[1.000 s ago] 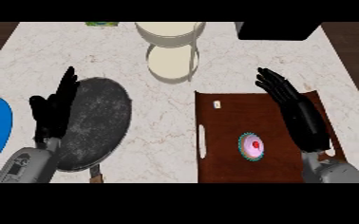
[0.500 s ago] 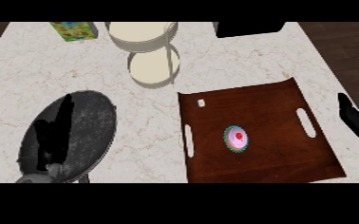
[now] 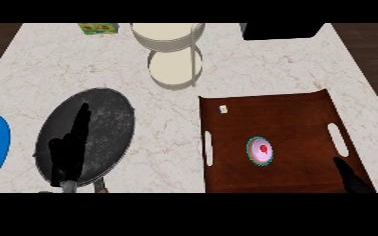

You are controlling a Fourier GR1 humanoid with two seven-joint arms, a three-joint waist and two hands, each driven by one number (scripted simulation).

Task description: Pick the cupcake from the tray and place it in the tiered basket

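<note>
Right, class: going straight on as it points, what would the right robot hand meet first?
Probably the tray, beside its right handle slot, though height is unclear; the cupcake lies further left.

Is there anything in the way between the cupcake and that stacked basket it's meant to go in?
Nothing tall that I can see. From the cupcake to the basket there is only brown tray, a small pale scrap lying on it, and bare counter.
</note>
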